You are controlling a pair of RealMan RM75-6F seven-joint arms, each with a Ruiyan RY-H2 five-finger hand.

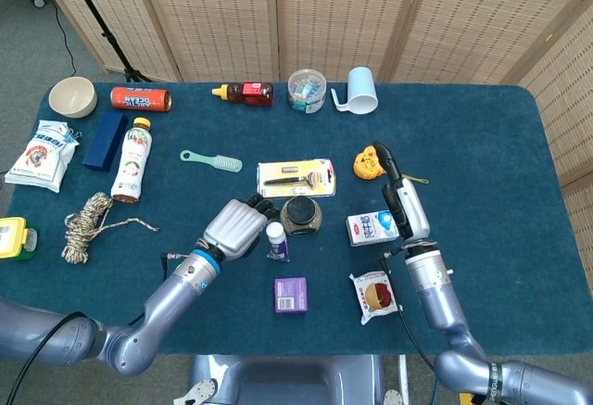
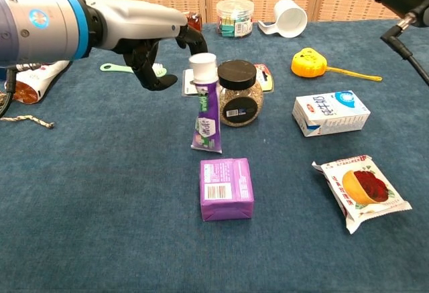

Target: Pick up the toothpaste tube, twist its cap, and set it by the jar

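Standing just left of the glass jar (image 2: 236,102) at the centre of the chest view, the purple toothpaste tube (image 2: 206,119) leaned with its white cap (image 2: 202,67) uppermost, close against the jar's black lid. The left hand (image 2: 155,51) hung to the tube's upper left, its dark fingers (image 2: 191,38) spread and holding nothing, apart from the cap. A purple box (image 2: 226,188) lay directly below the tube on the napped blue table cloth (image 2: 100,226). Right of the jar sat a white carton (image 2: 330,112) and a glossy snack packet (image 2: 360,191); behind it lay a carded razor (image 1: 296,177). The right hand (image 1: 401,203) hovered over the carton in the head view, fingers stretched out straight and empty.
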